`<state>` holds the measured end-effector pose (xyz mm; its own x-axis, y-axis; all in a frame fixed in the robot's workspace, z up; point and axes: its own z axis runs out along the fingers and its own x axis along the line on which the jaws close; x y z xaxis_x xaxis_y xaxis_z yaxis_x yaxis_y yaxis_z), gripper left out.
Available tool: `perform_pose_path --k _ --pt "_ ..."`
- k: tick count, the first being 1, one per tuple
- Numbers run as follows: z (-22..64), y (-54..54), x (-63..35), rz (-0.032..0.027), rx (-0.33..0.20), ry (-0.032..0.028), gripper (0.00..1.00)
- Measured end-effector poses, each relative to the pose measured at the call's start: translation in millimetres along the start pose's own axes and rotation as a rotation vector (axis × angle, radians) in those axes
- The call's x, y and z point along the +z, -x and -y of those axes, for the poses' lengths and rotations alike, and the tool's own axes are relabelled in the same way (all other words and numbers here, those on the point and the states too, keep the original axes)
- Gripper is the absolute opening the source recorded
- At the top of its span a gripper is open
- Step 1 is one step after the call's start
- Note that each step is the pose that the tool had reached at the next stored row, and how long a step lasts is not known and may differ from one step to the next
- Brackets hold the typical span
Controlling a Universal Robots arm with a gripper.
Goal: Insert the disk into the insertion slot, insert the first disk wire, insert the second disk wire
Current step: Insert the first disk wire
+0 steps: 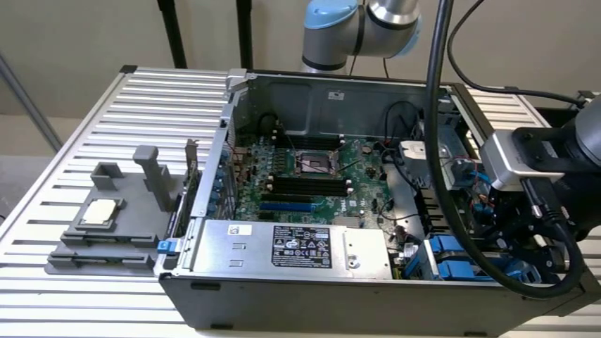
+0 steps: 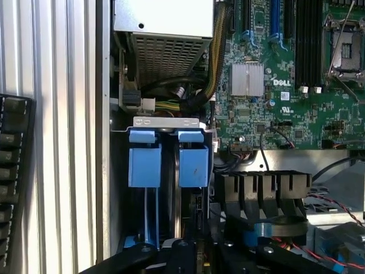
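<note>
On the exterior view's left, a white slatted table (image 1: 84, 127) carries a grey holder (image 1: 112, 232), and in its square pocket lies a small silver chip (image 1: 100, 211). Next to it stands an open computer case (image 1: 281, 310). Inside the case, near the front wall, a silver box with a black label (image 1: 300, 246) lies flat. Behind that box the green circuit board (image 1: 310, 176) covers the case floor, with an empty processor socket (image 1: 314, 162) in its middle.

Further to the exterior view's right, in the case's front corner, is the insertion slot (image 1: 451, 257), a metal cage with blue rails. The wrist view looks straight down into this slot (image 2: 165, 121). Two blue frames stand in it side by side, and the disk (image 2: 193, 165) sits edge-up in the cage with its blue frame touching the rails. A bundle of black and yellow wires (image 2: 219, 51) runs beside the cage toward the circuit board.

At the far right the robot arm (image 1: 362, 28) bends down into the case. The gripper (image 2: 182, 257) hangs just above the slot, close to the disk. The gripper is nearly closed.
</note>
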<state>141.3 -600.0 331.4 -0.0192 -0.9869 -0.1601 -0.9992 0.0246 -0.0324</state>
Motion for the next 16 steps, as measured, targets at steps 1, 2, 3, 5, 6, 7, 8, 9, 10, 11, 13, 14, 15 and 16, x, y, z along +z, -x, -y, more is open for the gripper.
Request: perform_pose_path --k 1,2,3,5,6,7,8,9,10,11,13,14,15,16 --pt "0.0 0.4 -2.5 -0.0005 0.000 0.0009 0.25" --pt "0.1 1.1 -7.2 -0.0016 0.000 0.0018 0.25" --pt "0.3 1.8 -11.4 -0.0016 0.001 0.0027 0.25" --pt "0.6 3.3 -20.4 -0.0019 0.001 0.0038 0.25" --pt "0.7 3.8 -24.3 -0.0015 0.001 0.0041 0.25" --pt "0.8 4.1 -27.8 -0.0019 0.001 0.0042 0.25" --pt "0.6 4.2 -30.4 -0.0016 0.001 0.0043 0.25" --pt "-0.4 3.9 -32.0 -0.0018 0.001 0.0043 0.25" --pt "-2.1 3.2 -32.6 -0.0014 0.001 0.0044 0.25" --pt "-5.1 2.3 -33.3 -0.0018 0.001 0.0043 0.25" --pt "-13.1 -0.4 -34.0 -0.0018 0.001 0.0043 0.25" --pt "-17.1 -1.5 -34.4 -0.0020 0.001 0.0043 0.25" --pt "-21.8 -2.5 -34.6 -0.0019 0.001 0.0043 0.25" --pt "-26.4 -3.1 -34.9 -0.0019 0.001 0.0043 0.25"
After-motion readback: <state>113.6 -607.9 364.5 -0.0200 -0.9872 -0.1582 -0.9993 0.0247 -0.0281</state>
